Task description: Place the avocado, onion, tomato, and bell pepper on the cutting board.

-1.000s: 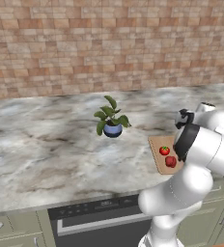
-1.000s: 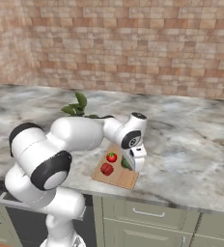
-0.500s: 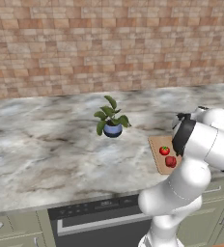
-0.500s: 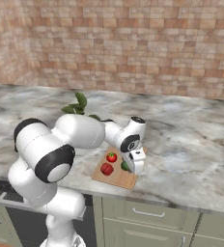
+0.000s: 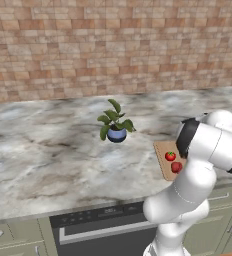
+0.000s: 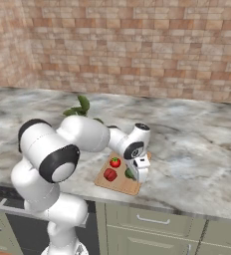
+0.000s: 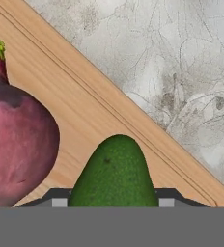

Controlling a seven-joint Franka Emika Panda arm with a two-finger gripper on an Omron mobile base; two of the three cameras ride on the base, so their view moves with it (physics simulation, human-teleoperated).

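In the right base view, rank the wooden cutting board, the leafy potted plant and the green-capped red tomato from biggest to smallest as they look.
1. Flat tan wooden cutting board, largest.
2. Leafy green potted plant, though the arm hides most of it, so this place is unsure.
3. Small red green-capped tomato, smallest.

A brick wall [image 5: 113, 45] in mixed reds, tans and browns ran across the far side of the kitchen. In front of it stretched a long marble countertop [image 5: 43, 150], grey and white with darker veins. A small leafy potted plant [image 5: 115, 122] in a blue pot stood on the counter. Below the near edge sat a dark oven [image 5: 100, 227] and pale green cabinet drawers [image 6: 152, 226] with slim handles.
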